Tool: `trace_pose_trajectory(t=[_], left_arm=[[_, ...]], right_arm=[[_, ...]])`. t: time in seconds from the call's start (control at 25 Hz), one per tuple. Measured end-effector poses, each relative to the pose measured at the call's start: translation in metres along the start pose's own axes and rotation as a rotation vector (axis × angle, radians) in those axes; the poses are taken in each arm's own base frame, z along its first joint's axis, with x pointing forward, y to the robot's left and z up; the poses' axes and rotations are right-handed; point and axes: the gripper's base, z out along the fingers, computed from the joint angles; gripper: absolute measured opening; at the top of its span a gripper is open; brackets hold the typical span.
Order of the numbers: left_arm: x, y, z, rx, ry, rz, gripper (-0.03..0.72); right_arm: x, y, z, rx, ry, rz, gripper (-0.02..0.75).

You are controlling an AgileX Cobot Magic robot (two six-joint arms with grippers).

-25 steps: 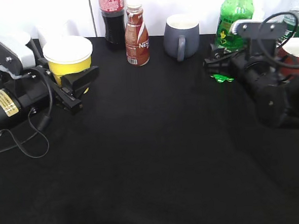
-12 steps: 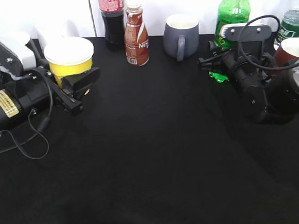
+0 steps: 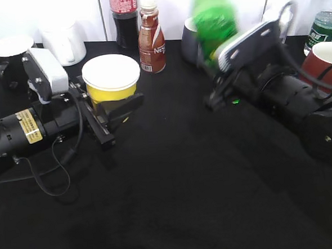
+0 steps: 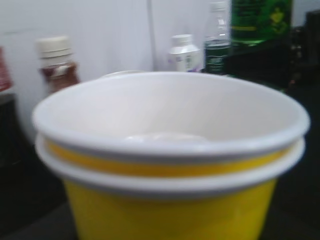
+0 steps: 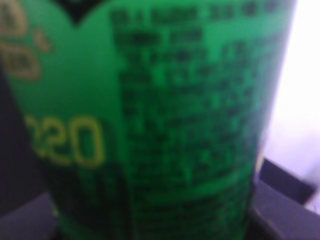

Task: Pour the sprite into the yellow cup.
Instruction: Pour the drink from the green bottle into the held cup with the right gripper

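The yellow cup (image 3: 111,82) with a white inside stands upright between the fingers of my left gripper (image 3: 118,111), which is shut on it left of the table's middle. It fills the left wrist view (image 4: 170,160) and shows two stacked white rims. The sprite (image 3: 212,21) is blurred, lifted and leaning left, and held low down by my right gripper (image 3: 218,76), which is right of the cup. Its green label fills the right wrist view (image 5: 165,125). The sprite also shows beyond the cup in the left wrist view (image 4: 261,20). Both grippers' fingertips are hidden in the wrist views.
Along the back stand a cola bottle (image 3: 124,17), a brown drink bottle (image 3: 151,38), a grey mug (image 3: 188,37) partly behind the sprite, a white mug (image 3: 65,43) and a black cup (image 3: 10,52). A reddish-brown cup (image 3: 322,61) and a darker green bottle (image 3: 324,23) stand at the right.
My left gripper has carried the yellow cup to the right, toward the middle. My right gripper has lifted the sprite and swung it left, so that it leans toward the cup.
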Motion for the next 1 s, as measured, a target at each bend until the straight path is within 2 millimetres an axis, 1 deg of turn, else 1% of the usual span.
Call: trace_pose_trajectory(t=[0.08, 0.16, 0.24, 0.32, 0.44, 0.56, 0.64, 0.72, 1.0], left_arm=[[0.0, -0.003, 0.002, 0.01, -0.001, -0.017, 0.392], [0.0, -0.011, 0.005, 0.038, 0.008, -0.027, 0.392], [0.0, -0.016, 0.007, 0.065, 0.016, -0.03, 0.392], [0.001, -0.015, 0.007, 0.059, 0.03, -0.042, 0.396], [0.007, -0.013, 0.007, 0.029, 0.093, -0.049, 0.396], [0.01, -0.012, 0.006, 0.021, 0.123, -0.05, 0.396], [0.01, -0.012, 0.006, 0.019, 0.129, -0.05, 0.396], [0.011, -0.012, 0.006, 0.018, 0.131, -0.05, 0.396], [0.011, -0.012, 0.006, 0.018, 0.133, -0.05, 0.396]], right_arm=[[0.001, 0.002, 0.0, -0.027, 0.013, -0.163, 0.419], [0.002, 0.003, 0.001, -0.044, 0.025, -0.308, 0.419], [-0.001, 0.003, 0.007, -0.062, 0.046, -0.432, 0.419], [-0.006, 0.0, 0.012, -0.045, 0.034, -0.546, 0.417], [-0.007, 0.0, 0.013, -0.048, 0.032, -0.701, 0.417], [-0.005, -0.001, 0.013, -0.047, 0.045, -0.801, 0.417], [-0.004, -0.003, 0.013, -0.027, 0.066, -0.808, 0.417], [-0.004, -0.005, 0.013, -0.014, 0.082, -0.854, 0.417], [-0.008, -0.011, 0.013, 0.068, 0.066, -0.983, 0.416]])
